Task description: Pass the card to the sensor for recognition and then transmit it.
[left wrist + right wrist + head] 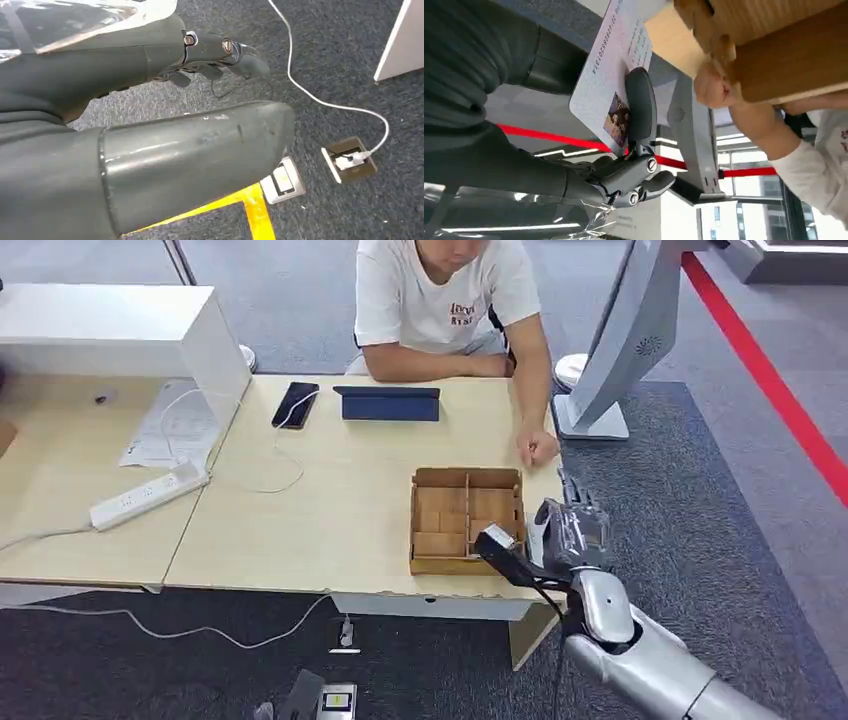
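Head view. Nearest you, the silver right arm rises from the lower right corner, and its dark right hand [572, 532] sits at the table's right front corner, just beside the shallow brown cardboard tray with dividers [466, 521]. You can see the tray's compartments: they show bare cardboard floors. A thin pale edge at the hand is the white ID card [535, 540], standing on edge between the hand and the tray. The tray lies on the light wooden table [330, 510], where you also find a black phone [295, 404], a dark blue tablet case [389, 403] and a white power strip [150, 496]. A seated person in a white T-shirt [440, 300] rests one hand [538, 448] on the table near the tray's far right corner. A tall grey sensor stand [625, 340] rises from the carpet beyond the table.

Left wrist view. You see the grey left hand [220, 65] hanging over dark carpet, fingers held nearly straight with nothing in them. A white cable [325, 102] runs to a brass floor socket [350, 160].

Right wrist view. You see the right hand [634, 150] pinching the card [611, 75], a dark finger pressed across its printed face and small photo. The cardboard tray's corner [769, 55] and the person's hand [711, 87] lie just beyond.
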`<state>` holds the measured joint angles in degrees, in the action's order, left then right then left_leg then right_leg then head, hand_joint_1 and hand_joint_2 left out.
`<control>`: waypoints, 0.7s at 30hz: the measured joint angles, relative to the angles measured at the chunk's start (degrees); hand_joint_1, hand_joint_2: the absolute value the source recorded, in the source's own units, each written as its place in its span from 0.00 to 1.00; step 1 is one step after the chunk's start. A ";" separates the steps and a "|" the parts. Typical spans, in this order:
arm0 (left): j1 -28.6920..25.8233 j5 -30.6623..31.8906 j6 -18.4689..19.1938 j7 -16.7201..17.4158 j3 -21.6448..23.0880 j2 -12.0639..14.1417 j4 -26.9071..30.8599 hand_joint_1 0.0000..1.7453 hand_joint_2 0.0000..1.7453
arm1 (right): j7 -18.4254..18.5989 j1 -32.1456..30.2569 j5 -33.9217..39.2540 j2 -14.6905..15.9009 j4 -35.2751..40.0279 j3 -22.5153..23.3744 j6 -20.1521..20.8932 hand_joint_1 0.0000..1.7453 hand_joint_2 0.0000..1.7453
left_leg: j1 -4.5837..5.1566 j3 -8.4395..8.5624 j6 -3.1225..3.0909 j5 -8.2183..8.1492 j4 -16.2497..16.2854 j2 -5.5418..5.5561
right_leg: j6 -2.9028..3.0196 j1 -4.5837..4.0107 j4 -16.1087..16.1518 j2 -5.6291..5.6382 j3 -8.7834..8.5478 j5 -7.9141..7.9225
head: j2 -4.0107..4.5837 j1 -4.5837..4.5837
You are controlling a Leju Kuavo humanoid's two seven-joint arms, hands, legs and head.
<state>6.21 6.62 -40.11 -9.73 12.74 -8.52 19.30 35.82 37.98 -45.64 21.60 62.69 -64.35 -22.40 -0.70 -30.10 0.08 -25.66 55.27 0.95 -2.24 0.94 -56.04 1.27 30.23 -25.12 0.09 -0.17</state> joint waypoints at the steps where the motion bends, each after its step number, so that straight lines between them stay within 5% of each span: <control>1: -0.05 -0.13 0.00 -0.11 -0.02 0.00 0.00 0.00 0.00 | -0.22 0.14 0.42 -0.33 -0.46 -0.42 0.13 1.00 1.00 | 0.00 -0.01 0.00 0.00 0.00 -0.01 | 0.00 0.00 0.00 0.00 0.00 0.00 | 0.00 0.02; 13: -0.56 -0.70 0.00 -0.57 -1.38 0.02 -0.02 0.00 0.00 | -0.52 2.32 3.50 -3.35 -5.82 -5.12 -0.42 1.00 1.00 | 0.00 0.02 0.00 0.00 0.01 -0.01 | 0.00 0.00 0.01 -0.01 0.00 0.00 | 0.00 0.02; 21: -0.87 3.24 0.00 -0.20 -2.78 0.00 -0.09 0.00 0.00 | 3.72 2.41 2.56 -2.65 -7.85 -5.29 -12.14 1.00 1.00 | 0.01 0.02 0.00 0.01 0.02 -0.01 | 0.00 0.01 0.01 -0.01 0.01 0.01 | 0.00 0.02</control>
<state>5.34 9.86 -40.11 -9.92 9.97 -8.52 19.21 39.54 40.39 -43.08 18.95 54.84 -69.64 -34.54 -0.69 -30.08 0.08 -25.64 55.28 0.94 -2.24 0.95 -56.02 1.26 30.23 -25.12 0.09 -0.15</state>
